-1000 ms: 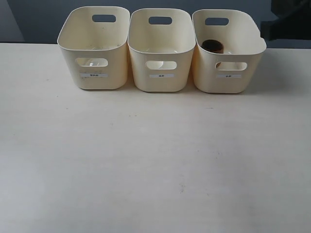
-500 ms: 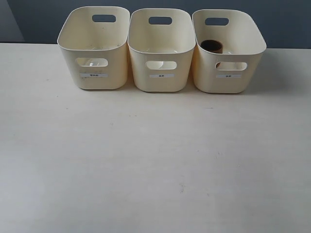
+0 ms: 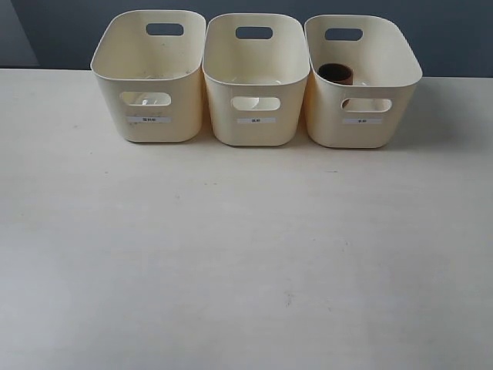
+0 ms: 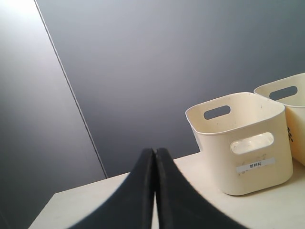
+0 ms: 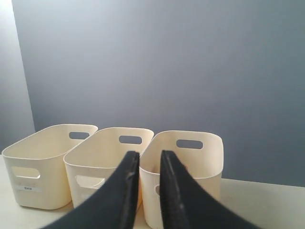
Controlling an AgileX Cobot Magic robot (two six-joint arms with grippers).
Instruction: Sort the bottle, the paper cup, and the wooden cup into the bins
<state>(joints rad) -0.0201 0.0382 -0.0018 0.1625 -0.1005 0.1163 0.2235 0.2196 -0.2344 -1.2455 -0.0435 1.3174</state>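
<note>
Three cream bins stand in a row at the back of the table: left, middle, right. The brown wooden cup stands upright inside the right bin. The bottle and the paper cup are hidden; only faint pale shapes show through the front cut-outs of the left and middle bins. Neither gripper appears in the exterior view. My left gripper is shut and empty, hanging above the table, off to the side of the left bin. My right gripper is slightly open and empty, facing the three bins.
The pale table spreads out in front of the bins. A dark grey wall rises behind them. Each bin carries a small white label on its front.
A dark arm that showed behind the right bin one second ago has left the exterior view. The bins and the wooden cup have not moved.
</note>
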